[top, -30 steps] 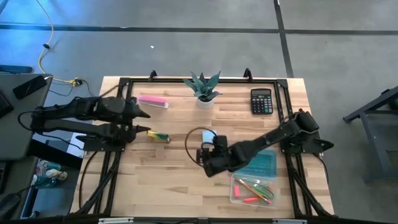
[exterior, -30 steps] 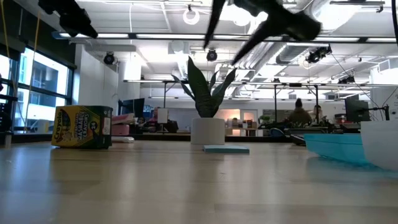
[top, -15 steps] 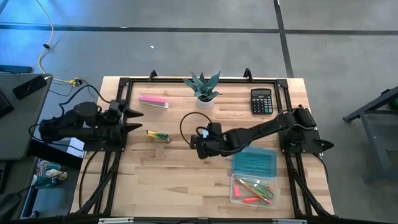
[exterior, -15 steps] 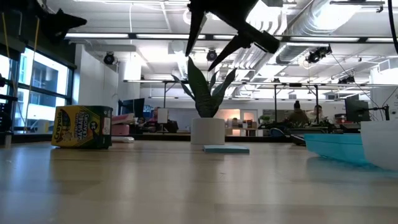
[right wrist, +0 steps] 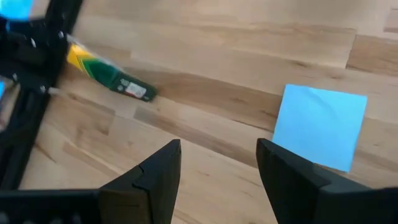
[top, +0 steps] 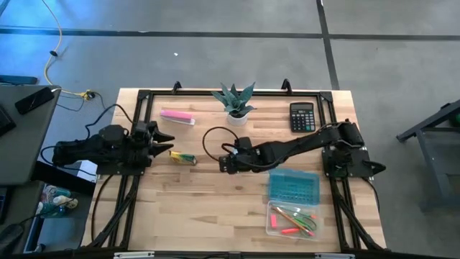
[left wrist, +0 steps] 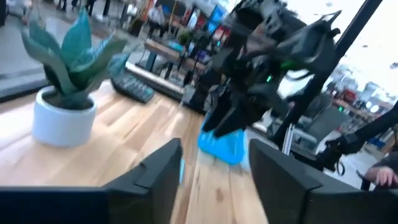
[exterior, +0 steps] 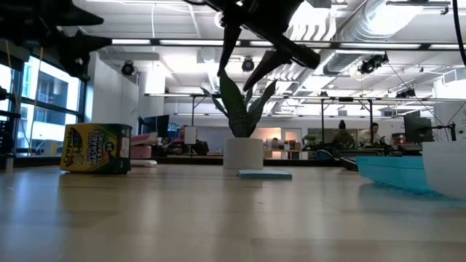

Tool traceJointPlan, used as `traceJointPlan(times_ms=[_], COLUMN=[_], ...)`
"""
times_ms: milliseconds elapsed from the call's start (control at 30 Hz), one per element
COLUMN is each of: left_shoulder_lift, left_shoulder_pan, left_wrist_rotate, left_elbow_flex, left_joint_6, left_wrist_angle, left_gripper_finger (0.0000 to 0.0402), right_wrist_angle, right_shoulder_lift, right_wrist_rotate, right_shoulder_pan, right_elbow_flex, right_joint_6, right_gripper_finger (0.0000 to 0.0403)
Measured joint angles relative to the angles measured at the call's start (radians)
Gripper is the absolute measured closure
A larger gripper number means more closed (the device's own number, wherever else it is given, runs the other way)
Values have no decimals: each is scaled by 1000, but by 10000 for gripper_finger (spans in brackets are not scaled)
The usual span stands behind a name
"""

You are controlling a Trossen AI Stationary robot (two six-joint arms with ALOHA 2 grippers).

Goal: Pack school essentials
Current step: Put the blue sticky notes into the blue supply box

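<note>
A light blue square notepad (right wrist: 320, 127) lies flat on the wooden table, also seen edge-on as the notepad (exterior: 264, 174). My right gripper (top: 224, 164) hovers above the table's middle, open (right wrist: 217, 168), with bare wood between its fingers and the notepad off to one side. A yellow-green crayon box (top: 182, 157) lies on its side left of centre. My left gripper (top: 167, 142) is open at the table's left edge, pointing level across the table (left wrist: 214, 168). A clear box (top: 291, 219) at the near right holds orange-red pens and a greenish pencil.
A teal case (top: 293, 188) lies just beyond the clear box. A potted plant (top: 235, 104) stands at the far middle, a pink bar (top: 177, 116) at the far left and a black calculator (top: 302, 116) at the far right. People sit in the room beyond.
My right gripper has swung toward the table's far side, from beside the teal case to over the middle, rolling as it went. My left gripper has turned almost in place at the left edge. Nothing on the table has moved.
</note>
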Motion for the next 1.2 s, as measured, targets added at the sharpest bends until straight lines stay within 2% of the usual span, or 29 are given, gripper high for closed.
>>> traceJointPlan(times_ms=[367,533,700,867,1200], left_shoulder_lift=[0,1,1,1,1], left_shoulder_pan=[0,0,0,0,0], left_wrist_rotate=[-63,-72,-131,-186,-183], left_elbow_flex=[-72,-84,-84,-84,-84], left_joint_6=[1,25,73,117,117], left_wrist_angle=[29,22,21,22,22], left_gripper_finger=[393,392,399,388,386], right_wrist_angle=[1,1,1,1,-114], right_shoulder_lift=[0,0,0,0,1], right_wrist_rotate=[-114,-134,-134,-134,-152], right_shoulder_pan=[-102,-141,-175,-195,-200], right_elbow_flex=[0,0,0,0,0], right_joint_6=[-180,-239,-272,-269,-181], right_gripper_finger=[206,206,206,206,206])
